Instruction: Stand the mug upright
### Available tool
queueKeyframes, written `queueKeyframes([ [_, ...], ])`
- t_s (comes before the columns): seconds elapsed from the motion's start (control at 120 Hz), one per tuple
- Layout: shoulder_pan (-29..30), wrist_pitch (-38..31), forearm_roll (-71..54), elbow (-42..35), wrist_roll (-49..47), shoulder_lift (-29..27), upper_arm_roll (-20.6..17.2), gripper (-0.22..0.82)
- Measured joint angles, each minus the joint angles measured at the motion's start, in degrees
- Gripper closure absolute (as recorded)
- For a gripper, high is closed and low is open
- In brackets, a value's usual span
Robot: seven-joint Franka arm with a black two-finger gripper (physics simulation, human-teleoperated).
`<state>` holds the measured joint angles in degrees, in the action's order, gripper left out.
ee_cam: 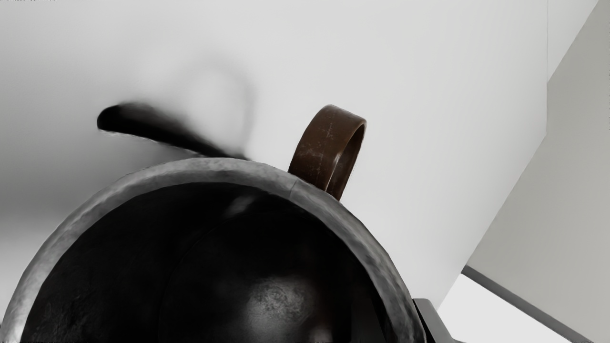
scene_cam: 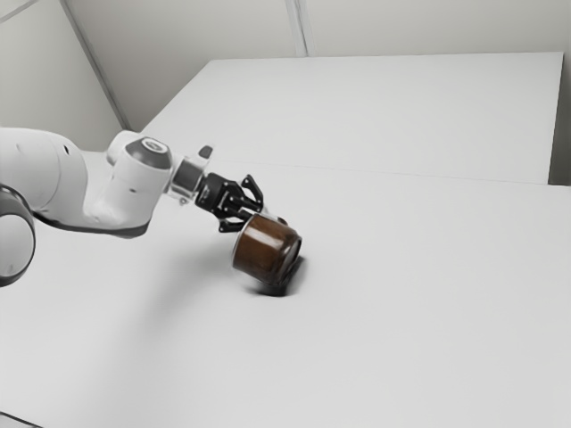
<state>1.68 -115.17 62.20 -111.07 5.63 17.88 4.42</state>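
In the exterior view, the black gripper (scene_cam: pixel 259 227) comes from the exterior view's left and is clamped on the brown mug (scene_cam: pixel 266 250), its fingers standing well apart around the body, while the mug is tilted above the white table (scene_cam: pixel 401 312); the round mark (scene_cam: pixel 153 144) on the arm (scene_cam: pixel 125 192) is too small to read. In the wrist view, the mug's open mouth faces the gripper, one finger (ee_cam: pixel 431 321) is against the outside of the grey rim (ee_cam: pixel 214 170), and the handle (ee_cam: pixel 326 143) stands out from the side.
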Motion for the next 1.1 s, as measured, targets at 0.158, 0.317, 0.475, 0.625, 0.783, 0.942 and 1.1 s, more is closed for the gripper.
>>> queueKeyframes([
  [0.158,-0.11,-1.14,-0.39,0.19,-0.07,-0.03,-0.6,0.74],
  [0.317,-1.23,-2.43,-9.73,0.05,-0.38,-2.59,-0.55,0.76],
  [0.475,-3.19,-5.34,-26.16,-0.38,-1.22,-5.06,-0.55,0.77],
  [0.625,-4.94,-6.82,-42.21,-0.94,-3.45,-7.29,-0.6,0.77],
  [0.783,-6.35,-7.43,-53.47,-2.25,-6.52,-8.85,-0.61,0.77],
  [0.942,-7.23,-7.83,-61.23,-2.8,-9.66,-9.5,-0.99,0.77],
  [1.1,-7.99,-8.23,-67.07,-3.54,-13.03,-9.63,-1.89,0.77],
])
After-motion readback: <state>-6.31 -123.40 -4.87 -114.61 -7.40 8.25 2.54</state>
